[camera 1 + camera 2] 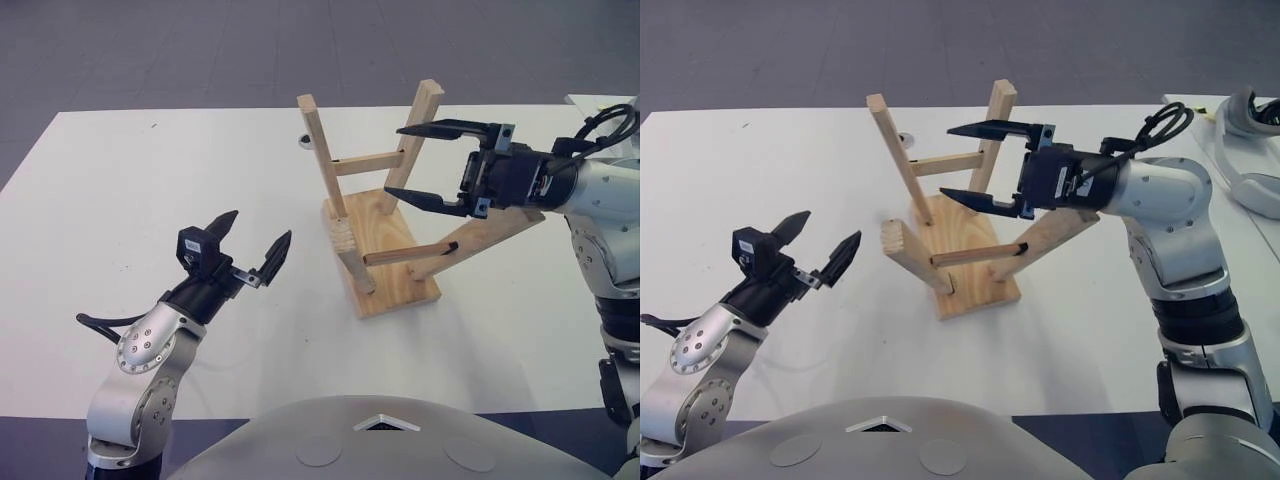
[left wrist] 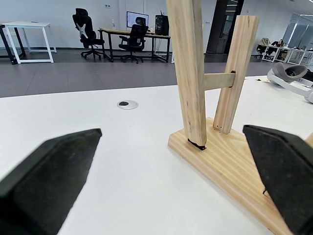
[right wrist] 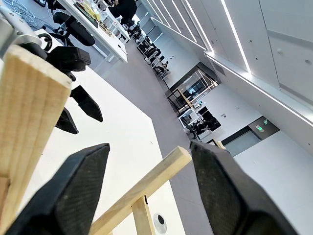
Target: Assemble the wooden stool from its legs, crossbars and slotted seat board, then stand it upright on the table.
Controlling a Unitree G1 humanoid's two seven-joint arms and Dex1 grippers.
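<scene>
Currently the pale wooden stool (image 1: 970, 225) is sitting upside down on the white table (image 1: 150, 200), right of centre, with its flat rectangular seat board (image 1: 400, 285) lying on the tabletop and its four square legs sticking upward. The far-left leg (image 1: 322, 150) and far-right leg (image 1: 428, 100) are rising side by side, joined partway up by a light crossbar (image 1: 365, 163). The near-left leg (image 1: 348, 250) is tilting toward the near side, while the near-right leg (image 1: 490, 232) is leaning out to the right, and a thinner crossbar (image 1: 405, 253) is running between them. The right gripper (image 1: 395, 160) is hanging at the far-right leg with its two black fingers partly open, one above the other, crossing in front of that leg and clasping nothing; whether they are touching the wood cannot be told. The left gripper (image 1: 258, 228) is hovering over the table to the left of the stool, apart from it, its fingers (image 2: 49, 176) likewise parted and pointing toward the stool. A round grey grommet (image 2: 127, 104) is sitting in the tabletop just beyond the far-left leg, and a white headset (image 1: 1250, 140) is lying on a separate surface at the far right.
</scene>
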